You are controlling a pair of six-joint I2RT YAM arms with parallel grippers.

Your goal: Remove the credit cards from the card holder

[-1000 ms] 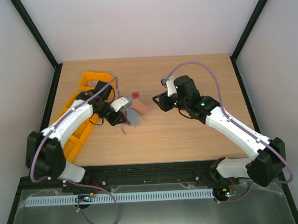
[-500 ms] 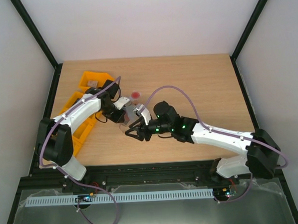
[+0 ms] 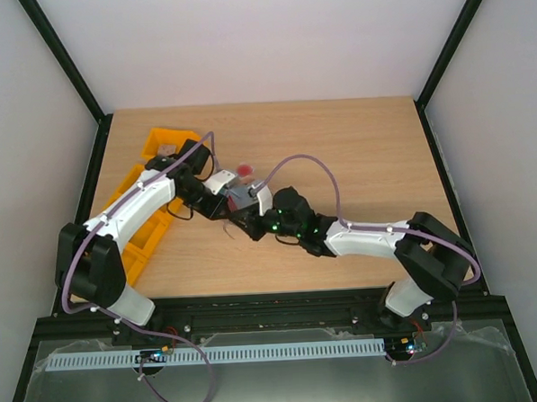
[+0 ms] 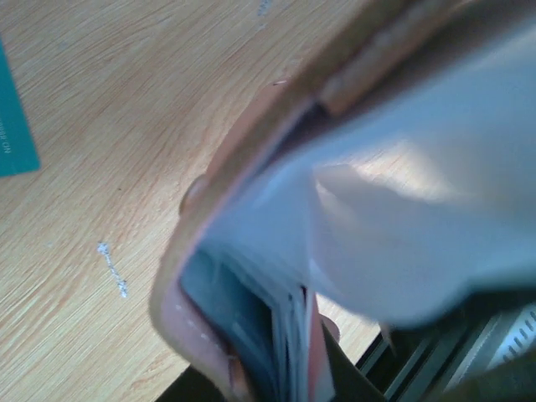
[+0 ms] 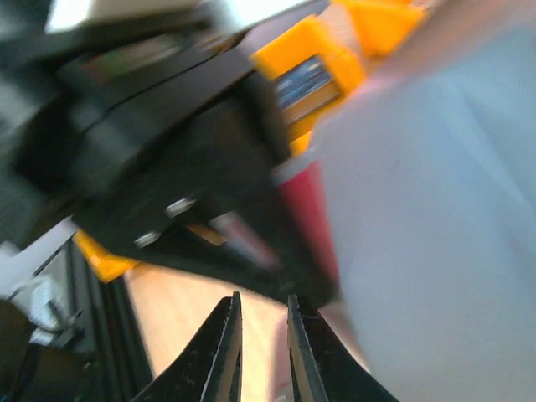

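The card holder [image 3: 244,199], reddish-brown outside and grey-blue inside, hangs above the table with my left gripper [image 3: 225,196] shut on it. It fills the left wrist view, where the card holder [image 4: 352,184] gapes with thin edges stacked in its pocket. One teal credit card [image 4: 12,117] lies on the wood. A pale credit card with a red round mark [image 3: 245,170] lies just behind the holder. My right gripper [image 3: 241,219] sits at the holder's near edge. In the right wrist view the right gripper [image 5: 262,297] shows a narrow gap with nothing in it, just below the card holder [image 5: 435,209].
Orange plastic bins [image 3: 139,228] stand along the table's left edge, behind the left arm. The orange bin [image 5: 311,52] also shows past the left gripper's black body [image 5: 167,167]. Both arms crowd the left-middle of the table [image 3: 356,151].
My right arm has swung from the table's middle right to the holder, and its jaws have narrowed. The left arm has kept the holder in about the same place.
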